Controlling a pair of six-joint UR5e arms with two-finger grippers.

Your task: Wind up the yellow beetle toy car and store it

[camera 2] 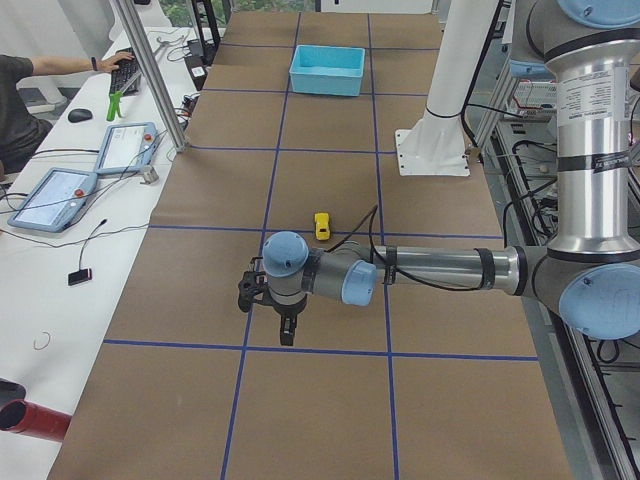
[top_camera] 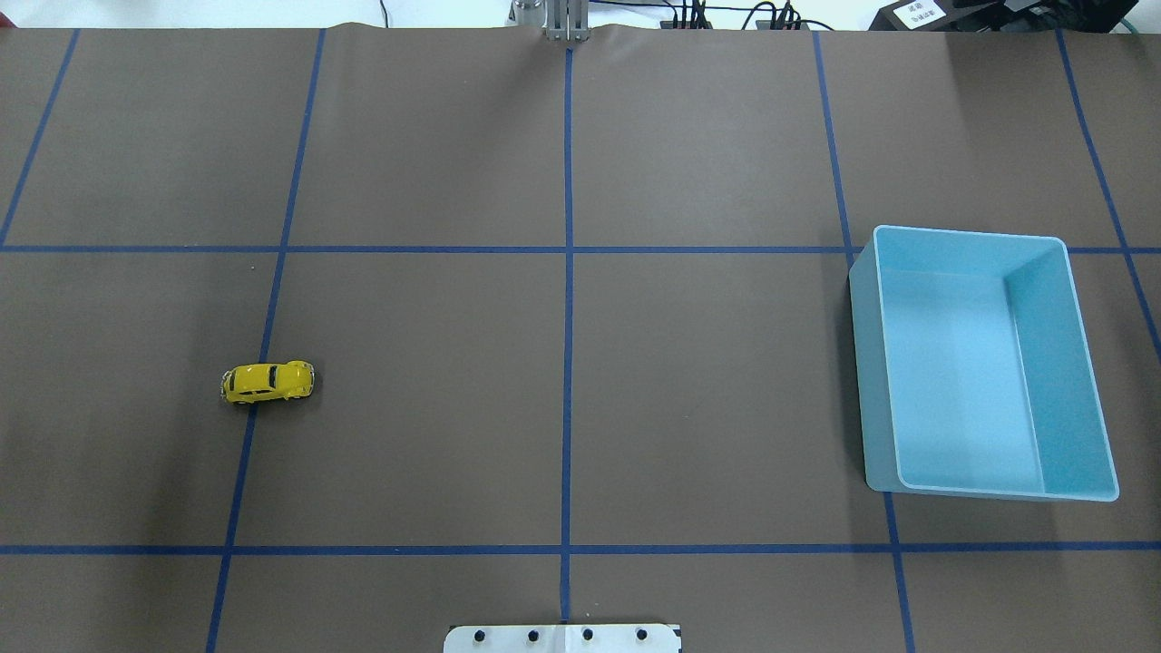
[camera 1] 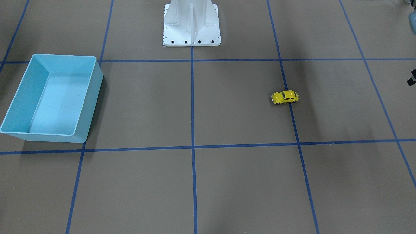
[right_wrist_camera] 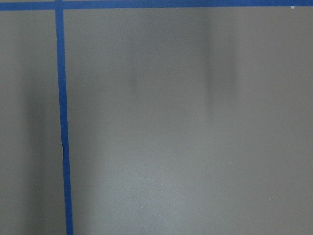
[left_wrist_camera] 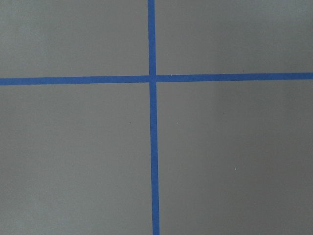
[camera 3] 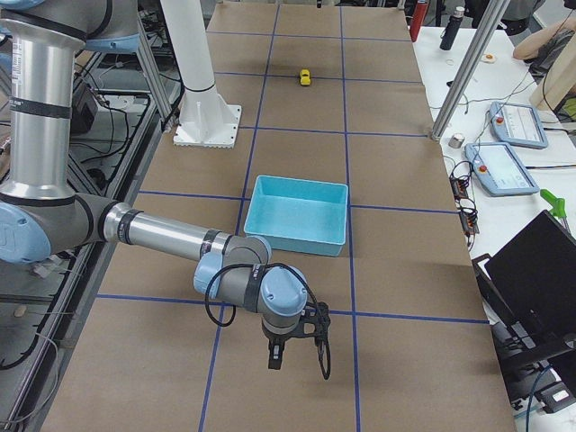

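Overhead exterior: yellow beetle toy car (top_camera: 268, 382) mid-left of frame, on wheels. Likely light, rigid, glossy, rolls freely; pinch across door sides. Left gripper (camera 2: 270, 305), right gripper (camera 3: 300, 358): jaw spacing indiscernible.

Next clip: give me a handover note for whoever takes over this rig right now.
Yellow beetle toy car: on its wheels on a blue tape line, robot's left half, untouched.
Light blue bin: right half, car not in it.
Left end effector, right end effector: both above bare table, apart from car and bin; open or shut unclear.
Done: nothing visible. Left: wind car, store it.
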